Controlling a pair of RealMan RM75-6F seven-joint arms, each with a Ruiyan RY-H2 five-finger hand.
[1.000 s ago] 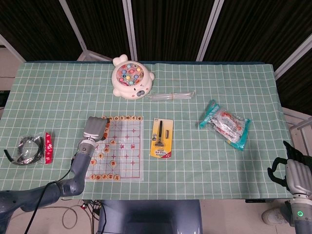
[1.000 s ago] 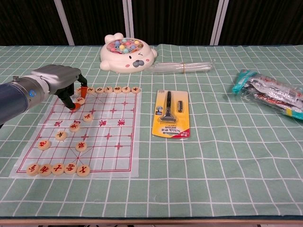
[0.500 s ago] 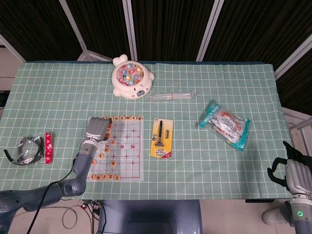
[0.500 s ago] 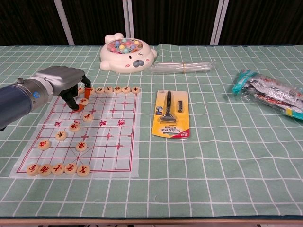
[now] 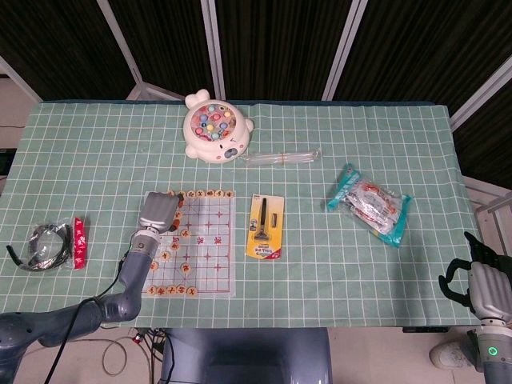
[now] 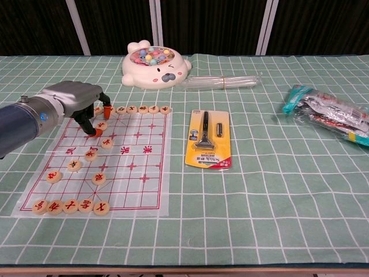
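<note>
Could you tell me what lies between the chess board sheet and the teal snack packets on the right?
The yellow carded razor pack lies between the chess board sheet and the teal snack packets, plain in both views.

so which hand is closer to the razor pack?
Left. The left hand is over the chess board's far-left corner, a short way left of the razor pack; the right hand sits past the table's right edge.

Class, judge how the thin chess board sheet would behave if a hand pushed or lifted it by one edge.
The chess board sheet looks thin and clear, so it would probably flop. Pushed, it may slide over the tablecloth. The loose chess pieces would likely shift.
</note>
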